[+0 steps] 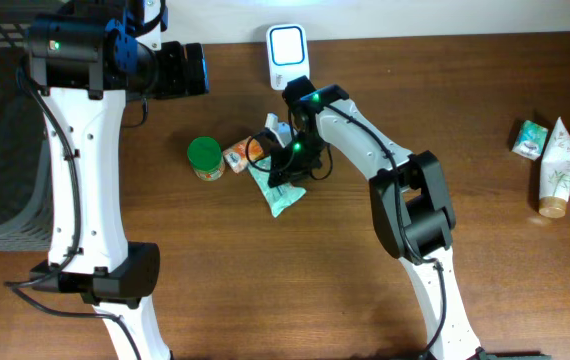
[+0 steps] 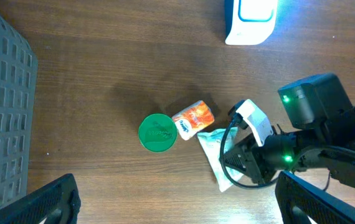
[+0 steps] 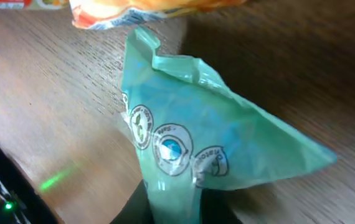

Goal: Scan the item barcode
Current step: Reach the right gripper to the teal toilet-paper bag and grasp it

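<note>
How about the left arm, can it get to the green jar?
Probably yes. The left gripper is open. The jar is free on top and on its left. Only the orange packet sits against its right, and the right gripper pinches the pouch beyond that.

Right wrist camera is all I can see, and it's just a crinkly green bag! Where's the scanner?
Observer: The white scanner stands lit at the far edge of the table, just beyond your right arm.
Operator: What's near my bag?
Observer: A green-lidded jar sits past the orange packet, on the left-arm side of the green pouch.
Operator: Is the other arm helping?
Observer: No. The left arm is off to the side, its jaws wide open and empty.
</note>
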